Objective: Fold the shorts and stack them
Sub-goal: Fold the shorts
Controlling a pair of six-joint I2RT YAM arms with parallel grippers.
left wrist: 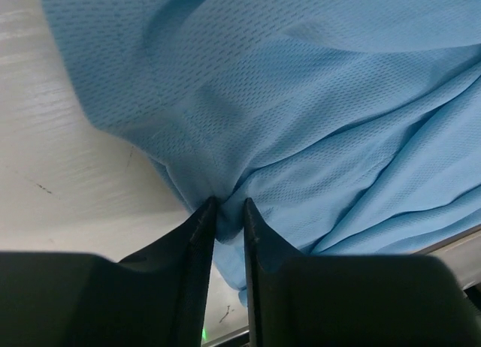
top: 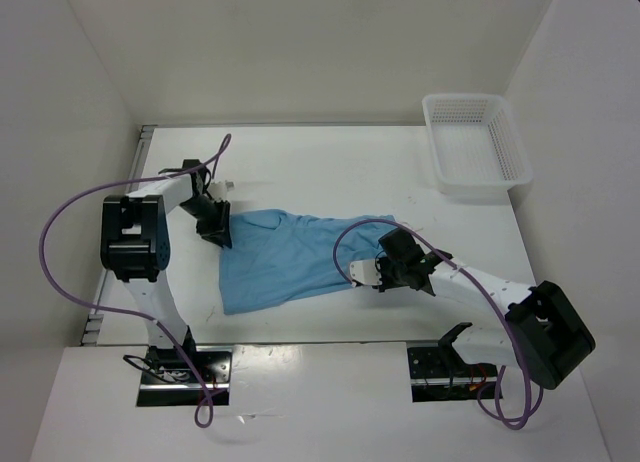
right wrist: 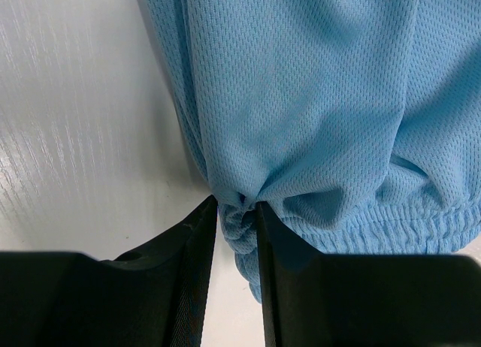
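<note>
The light blue shorts [top: 285, 257] lie spread across the middle of the white table, between my two arms. My left gripper [top: 220, 234] is shut on the shorts' left edge; in the left wrist view its jaws [left wrist: 229, 206] pinch a bunch of the blue mesh fabric [left wrist: 316, 122]. My right gripper [top: 372, 275] is shut on the right end of the shorts; in the right wrist view its jaws [right wrist: 237, 206] pinch the gathered elastic waistband [right wrist: 391, 227]. No drawstring shows.
A white plastic mesh basket [top: 473, 142] stands at the back right of the table [top: 330, 172]. White walls enclose the table on the left, back and right. Purple cables loop from both arms.
</note>
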